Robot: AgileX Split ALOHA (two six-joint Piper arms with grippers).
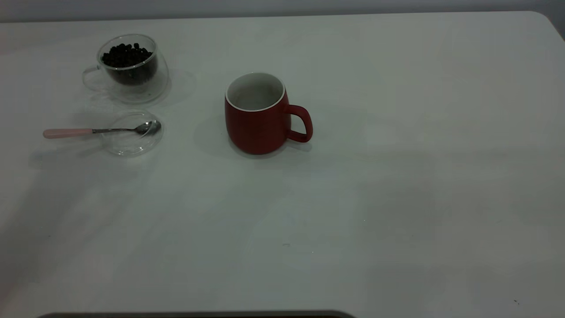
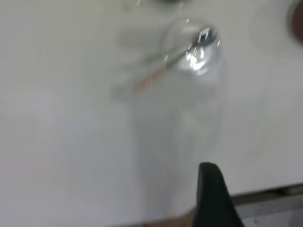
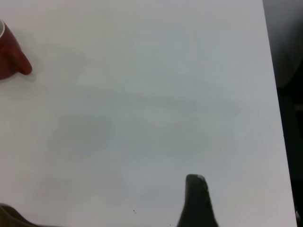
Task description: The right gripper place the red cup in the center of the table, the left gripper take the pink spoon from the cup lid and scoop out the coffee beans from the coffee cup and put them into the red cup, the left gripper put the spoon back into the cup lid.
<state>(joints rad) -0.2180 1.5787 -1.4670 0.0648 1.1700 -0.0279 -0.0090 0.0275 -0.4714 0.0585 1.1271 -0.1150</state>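
Note:
The red cup (image 1: 258,115) stands upright near the middle of the table (image 1: 353,198), handle pointing right, and nothing shows inside it. Its handle side also shows in the right wrist view (image 3: 9,52). At the far left the clear coffee cup (image 1: 132,66) holds coffee beans (image 1: 127,55). Just in front of it the pink spoon (image 1: 101,130) lies across the cup lid (image 1: 132,132), bowl in the lid, pink handle sticking out left. Only a black tip of my left gripper (image 2: 213,194) shows, well short of the spoon (image 2: 199,40). My right gripper (image 3: 196,198) is a black tip over bare table.
The table's right edge (image 3: 272,94) runs close to my right gripper. A dark strip (image 1: 198,314) lies along the table's front edge. Bare white tabletop stretches between the red cup and the front edge.

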